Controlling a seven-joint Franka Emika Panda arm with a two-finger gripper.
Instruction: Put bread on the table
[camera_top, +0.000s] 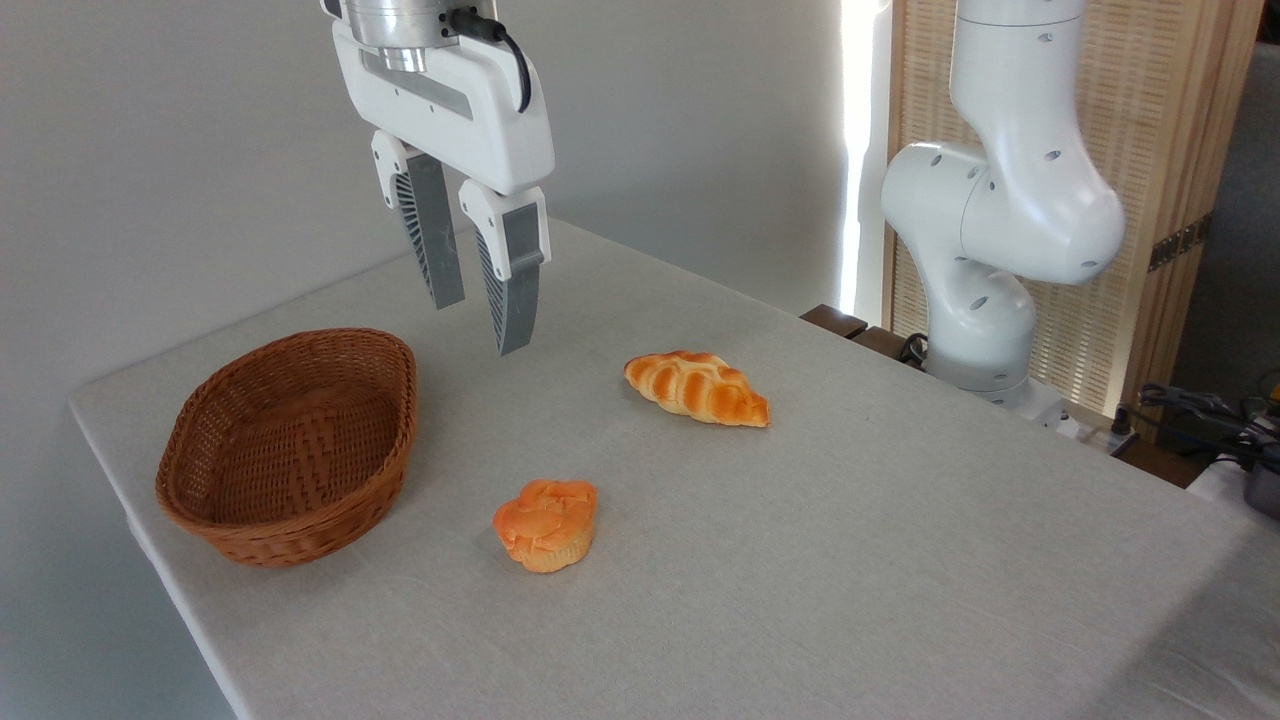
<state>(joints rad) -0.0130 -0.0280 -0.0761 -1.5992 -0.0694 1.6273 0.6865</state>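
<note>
Grey cloth covers the counter (900, 560), where the bread (697, 387) lies flat near the middle, toward the far edge, with a bun (546, 524) nearer the front. Above, between the bread and the basket (290, 445) at the left end, the gripper (480, 305) hangs with its jaws fully open, holding nothing.

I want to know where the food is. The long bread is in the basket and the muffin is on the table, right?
Not quite. The camera view shows the bread lying on the table, right of the basket, which is empty. The muffin is on the table, as you said.
</note>
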